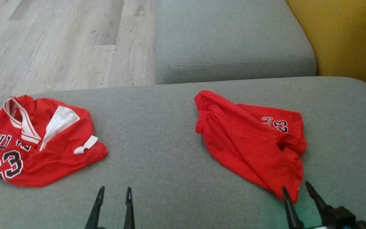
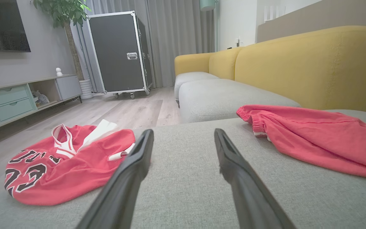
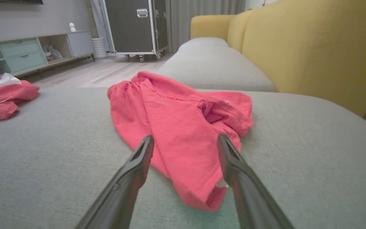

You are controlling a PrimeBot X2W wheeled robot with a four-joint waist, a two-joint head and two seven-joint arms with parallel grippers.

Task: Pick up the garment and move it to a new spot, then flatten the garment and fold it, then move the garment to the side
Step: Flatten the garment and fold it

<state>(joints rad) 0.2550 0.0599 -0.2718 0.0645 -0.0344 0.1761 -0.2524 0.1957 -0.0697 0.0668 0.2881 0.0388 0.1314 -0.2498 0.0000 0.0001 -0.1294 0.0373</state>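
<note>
The red shorts (image 1: 249, 143) lie crumpled on the grey cushion (image 1: 157, 127) and are probably the garment to be lifted first. Their long axis runs on a slant. The elastic waistband (image 1: 199, 111) is at the far end, turned toward the red jersey (image 1: 43, 149), and one leg hem (image 3: 208, 197) points back toward the robot. The right gripper (image 1: 295, 186) sits at that near hem with its two fingers spread wide and nothing between them but cloth below. In the right wrist view the hem lies between the fingers, a little closer to the right-hand one. Whether the tips touch the fabric or hover just over it cannot be told.

The left gripper (image 1: 114, 188) is also fully apart and empty. It stands well to the left of the shorts, over bare cushion between them and the jersey. The right arm is clearly the nearer one. A short advance along the shorts' own axis and a pinch on the hem would seem enough, though the thin single layer may slip free.
</note>
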